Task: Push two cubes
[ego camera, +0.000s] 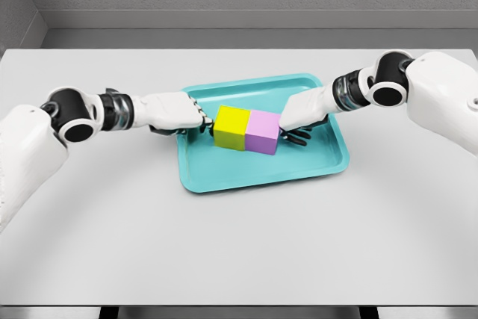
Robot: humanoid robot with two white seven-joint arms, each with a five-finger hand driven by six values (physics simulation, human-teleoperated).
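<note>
I am pressing my left robot hand (179, 113) flat against the outer face of the yellow cube (231, 127) and my right robot hand (302, 113) against the pink cube (262, 132), fingers extended, gripping nothing. Both cubes are sitting touching in the middle of the teal tray (224, 173). They look rigid, light and likely to slide easily, so pushing low on the flat faces should be steadiest.

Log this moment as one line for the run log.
cubes: yellow cube touching purple cube on teal tray | left hand: against yellow | right hand: against purple
</note>
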